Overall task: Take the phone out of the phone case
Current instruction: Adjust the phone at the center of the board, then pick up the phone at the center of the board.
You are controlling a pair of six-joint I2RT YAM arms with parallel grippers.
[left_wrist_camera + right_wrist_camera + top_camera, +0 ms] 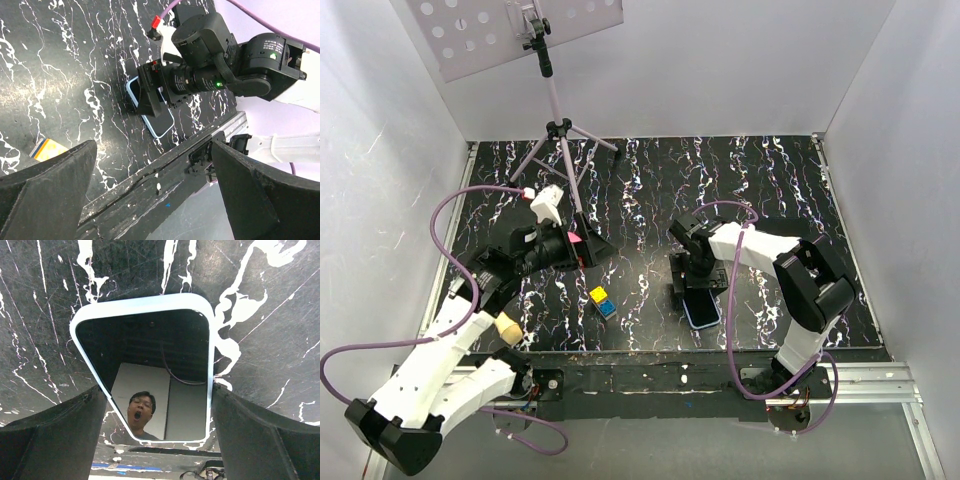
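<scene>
The phone lies flat and screen up near the table's front edge, inside the light blue phone case. In the right wrist view its dark glossy screen fills the middle, ringed by the case rim. My right gripper hangs over the phone's far end, open, one finger close beside each long edge. The left wrist view shows the same phone half hidden under the right gripper. My left gripper hovers open and holds nothing, well left of the phone.
A small yellow and blue block pair sits left of the phone. A tripod carrying a perforated board stands at the back left. A black rail runs along the front edge, white walls enclose the table.
</scene>
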